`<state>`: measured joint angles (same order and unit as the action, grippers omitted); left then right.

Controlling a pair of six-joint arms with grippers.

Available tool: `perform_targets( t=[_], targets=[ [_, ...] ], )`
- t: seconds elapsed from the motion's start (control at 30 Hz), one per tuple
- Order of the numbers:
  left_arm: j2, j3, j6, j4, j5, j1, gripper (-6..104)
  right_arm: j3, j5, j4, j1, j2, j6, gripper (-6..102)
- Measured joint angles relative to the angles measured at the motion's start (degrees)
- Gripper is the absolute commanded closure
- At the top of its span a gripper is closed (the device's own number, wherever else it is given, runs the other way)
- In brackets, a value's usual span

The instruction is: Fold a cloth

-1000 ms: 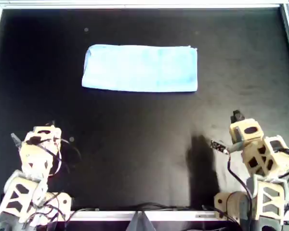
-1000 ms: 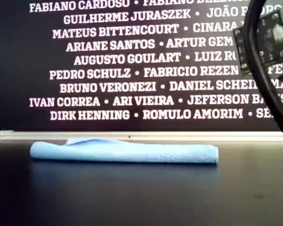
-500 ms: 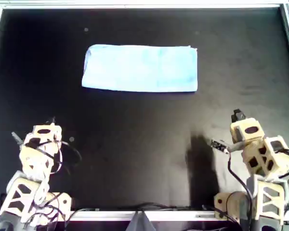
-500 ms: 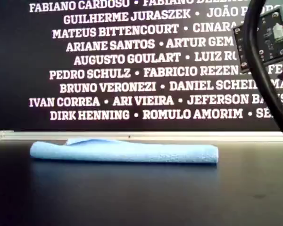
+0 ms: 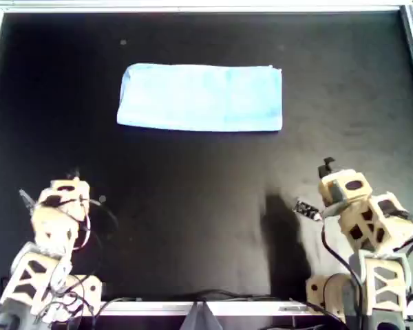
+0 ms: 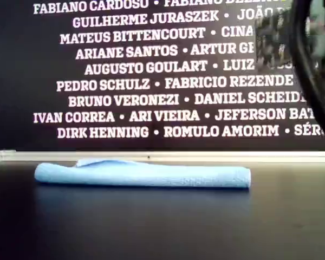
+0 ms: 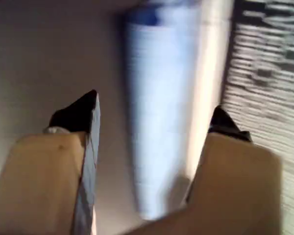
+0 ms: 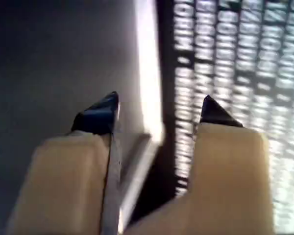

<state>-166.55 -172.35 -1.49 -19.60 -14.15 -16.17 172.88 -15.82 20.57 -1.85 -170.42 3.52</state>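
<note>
Your cloth [image 5: 201, 97] lies folded near the worktop [image 5: 199, 206] far edge; both grippers' jaws gape, holding nothing.

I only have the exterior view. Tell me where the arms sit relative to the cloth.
Observer: In the overhead view, one arm sits near the bottom-left corner and the other arm near the bottom-right. Both are well apart from the cloth.
Operator: Report the left gripper.
Observer: The left gripper is open and empty, with the cloth blurred beyond it.
Operator: Now the right.
Observer: The right gripper is open and empty, facing the table rim and the lettered wall.
</note>
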Motion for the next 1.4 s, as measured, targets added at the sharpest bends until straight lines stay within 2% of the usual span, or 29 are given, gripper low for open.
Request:
perform_targets(
  t=[0.17,0.37,0.6,0.67,0.87,1.03,1.1,1.3,1.4],
  targets=[
    [20.3,13.2,-0.1,0.0,0.0,0.0,17,-5.9,0.0,0.0,1.0,17.7,0.00,27],
    [48.0,34.3,-0.4,0.2,0.0,0.0,17,-26.7,-0.2,0.0,1.1,45.1,0.09,11],
    [60.6,46.8,0.0,0.2,0.0,0.0,17,-49.7,-0.2,-0.1,2.9,76.6,1.49,7],
    [64.1,49.2,0.0,0.4,0.0,0.0,17,-54.5,-0.2,-0.1,5.3,82.5,0.88,7],
    [77.4,58.2,0.0,0.4,0.0,0.0,17,-65.3,0.0,-0.1,12.3,90.9,1.05,7],
    [85.4,65.0,0.0,0.4,0.0,0.0,17,-72.5,0.0,-0.1,11.9,98.2,1.58,8],
    [87.2,67.6,0.0,0.5,0.0,0.0,17,-74.7,0.0,-0.1,12.6,101.1,0.97,8],
    [91.9,72.3,0.0,0.5,0.0,0.0,17,-79.5,0.0,-0.1,12.7,106.6,1.05,8],
    [94.6,74.8,0.0,0.5,0.0,0.0,17,-80.9,0.1,-0.1,12.5,107.1,2.29,8]
  ],
)
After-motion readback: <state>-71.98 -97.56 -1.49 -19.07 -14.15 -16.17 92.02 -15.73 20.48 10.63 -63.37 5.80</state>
